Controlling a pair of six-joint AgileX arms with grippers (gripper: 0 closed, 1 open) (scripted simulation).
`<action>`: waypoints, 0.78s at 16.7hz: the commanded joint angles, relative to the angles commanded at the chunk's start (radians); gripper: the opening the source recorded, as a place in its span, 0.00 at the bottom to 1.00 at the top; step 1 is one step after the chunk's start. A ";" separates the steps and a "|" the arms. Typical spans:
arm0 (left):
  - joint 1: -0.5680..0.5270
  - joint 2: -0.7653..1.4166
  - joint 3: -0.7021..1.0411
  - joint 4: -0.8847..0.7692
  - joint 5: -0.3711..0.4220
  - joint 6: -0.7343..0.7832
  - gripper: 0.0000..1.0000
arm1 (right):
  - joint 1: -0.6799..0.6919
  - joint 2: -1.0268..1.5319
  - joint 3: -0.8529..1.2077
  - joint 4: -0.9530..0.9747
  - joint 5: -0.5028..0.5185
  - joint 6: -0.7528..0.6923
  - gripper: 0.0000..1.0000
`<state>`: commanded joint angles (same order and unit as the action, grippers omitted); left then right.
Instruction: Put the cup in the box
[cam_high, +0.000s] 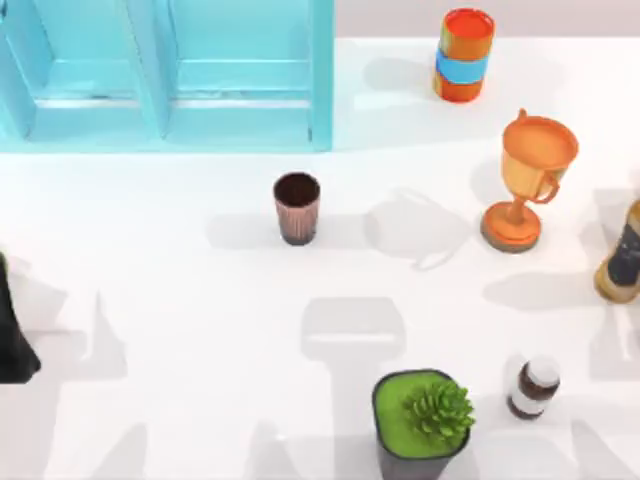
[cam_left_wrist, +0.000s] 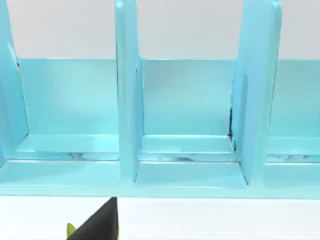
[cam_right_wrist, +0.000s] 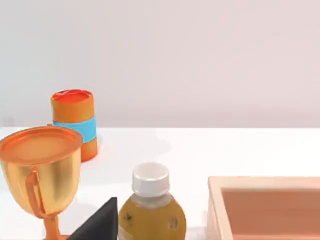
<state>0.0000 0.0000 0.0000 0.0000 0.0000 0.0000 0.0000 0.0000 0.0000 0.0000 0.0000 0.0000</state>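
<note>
1. The cup (cam_high: 297, 207) was a small handleless tumbler with pinkish-brown ribbed sides and a dark brown inside; it stood upright on the white table (cam_high: 150, 290), a little toward ten o'clock from the table's middle in the top view.
2. The box (cam_high: 165, 75), light blue with straight walls and upright dividers, filled the eleven o'clock corner; the cup stood just outside its near wall, apart from it, below its right-hand end.
3. In our left wrist view the box (cam_left_wrist: 190, 115) faced us with three compartments showing between the dividers, all open toward us.
4. Bare table lay all round the cup. The nearest neighbour was the orange trophy (cam_high: 527, 180) at its three o'clock, well apart.
5. The orange cylinder with a blue band (cam_high: 464, 55) stood at one o'clock near the far edge; the potted plant (cam_high: 424, 425) and a small brown bottle (cam_high: 532, 387) sat toward five o'clock by the near edge.
6. A yellow-brown bottle (cam_high: 622, 255) stood at the right edge; a tan tray (cam_right_wrist: 265, 205) appeared beside it in the right wrist view.
7. Our left arm (cam_high: 15, 330) was a dark shape at the nine o'clock edge. We could not tell how far either pincer was open, and neither had hold of the cup.
</note>
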 joint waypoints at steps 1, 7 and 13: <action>0.000 0.000 0.000 0.000 0.000 0.000 1.00 | 0.000 0.000 0.000 0.000 0.000 0.000 1.00; 0.000 0.000 0.000 0.000 0.000 0.000 1.00 | 0.051 0.122 0.121 -0.079 -0.008 0.043 1.00; 0.000 0.000 0.000 0.000 0.000 0.000 1.00 | 0.193 0.543 0.467 -0.352 -0.010 0.163 1.00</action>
<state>0.0000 0.0000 0.0000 0.0000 0.0000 0.0000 0.1926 0.5427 0.4671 -0.3523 -0.0100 0.1627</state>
